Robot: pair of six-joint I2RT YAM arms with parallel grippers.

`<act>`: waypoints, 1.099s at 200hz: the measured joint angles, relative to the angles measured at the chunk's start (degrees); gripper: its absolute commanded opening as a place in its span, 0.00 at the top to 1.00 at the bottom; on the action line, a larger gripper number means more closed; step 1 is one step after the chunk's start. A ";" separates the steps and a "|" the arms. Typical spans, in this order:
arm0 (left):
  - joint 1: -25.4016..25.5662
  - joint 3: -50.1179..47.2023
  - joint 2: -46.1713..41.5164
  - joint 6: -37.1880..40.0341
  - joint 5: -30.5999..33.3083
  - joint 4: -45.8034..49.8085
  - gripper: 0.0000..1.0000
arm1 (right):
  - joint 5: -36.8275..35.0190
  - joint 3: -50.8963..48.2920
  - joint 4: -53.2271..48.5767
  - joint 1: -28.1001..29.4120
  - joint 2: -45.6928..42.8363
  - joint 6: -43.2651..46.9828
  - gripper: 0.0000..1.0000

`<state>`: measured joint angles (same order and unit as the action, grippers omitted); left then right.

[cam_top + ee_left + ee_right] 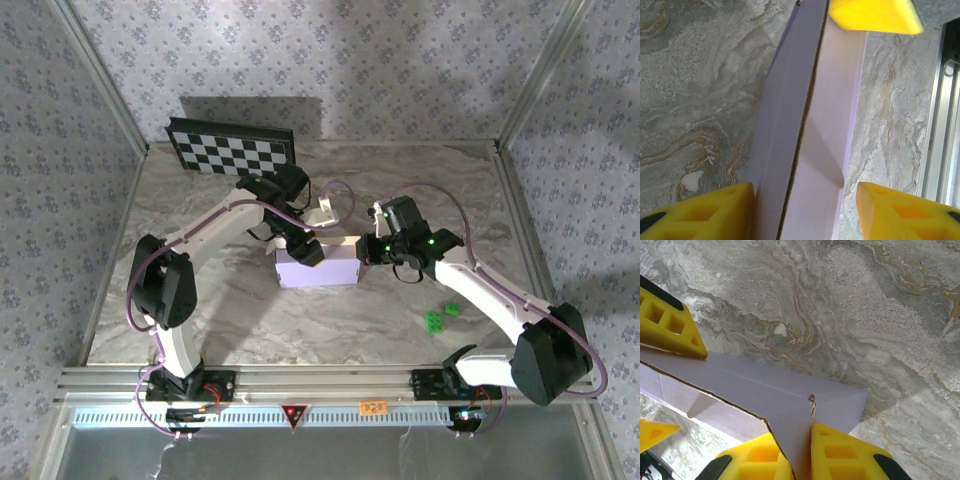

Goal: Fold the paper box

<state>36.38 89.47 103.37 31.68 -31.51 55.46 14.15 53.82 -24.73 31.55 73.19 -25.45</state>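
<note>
The box (pixel 318 270) lies mid-frame on the bench (pixel 250 330), long axis left-right. Our right end effector (pixel 795 440) grips its right end; our left end effector (pixel 800 197) straddles its upper edge, jaws open.

free: table (pixel 250 330) near-left | blocked: paper box (pixel 318 270) centre, checkerboard panel (pixel 232 150) rear
</note>
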 measured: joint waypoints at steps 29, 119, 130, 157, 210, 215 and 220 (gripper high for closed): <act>0.02 0.00 0.00 0.52 -0.22 0.33 0.39 | 0.00 0.02 -0.07 0.00 0.00 0.04 0.87; 1.16 0.37 -0.31 4.42 0.79 1.81 0.36 | 0.00 0.13 -0.33 0.00 -0.02 0.66 0.87; 1.62 0.28 -0.61 5.44 0.92 1.55 0.36 | 0.00 0.13 -0.33 0.00 0.00 0.68 0.87; 2.01 -1.97 -3.10 7.93 1.38 -0.72 0.36 | 0.00 0.13 -0.33 0.00 -0.02 0.87 0.87; 2.01 -3.41 -5.38 8.81 2.40 -2.67 0.34 | -0.02 0.13 -0.33 0.00 -0.02 0.87 0.87; 2.01 -3.41 -5.33 8.81 2.40 -2.51 0.34 | -0.04 0.13 -0.33 0.00 -0.02 0.87 0.87; 2.01 -3.41 -5.33 8.81 2.38 -2.36 0.34 | -0.04 0.13 -0.33 0.00 -0.02 0.87 0.87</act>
<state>38.39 86.06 98.04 40.49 -29.12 53.10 14.11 53.95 -25.06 31.55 73.17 -24.58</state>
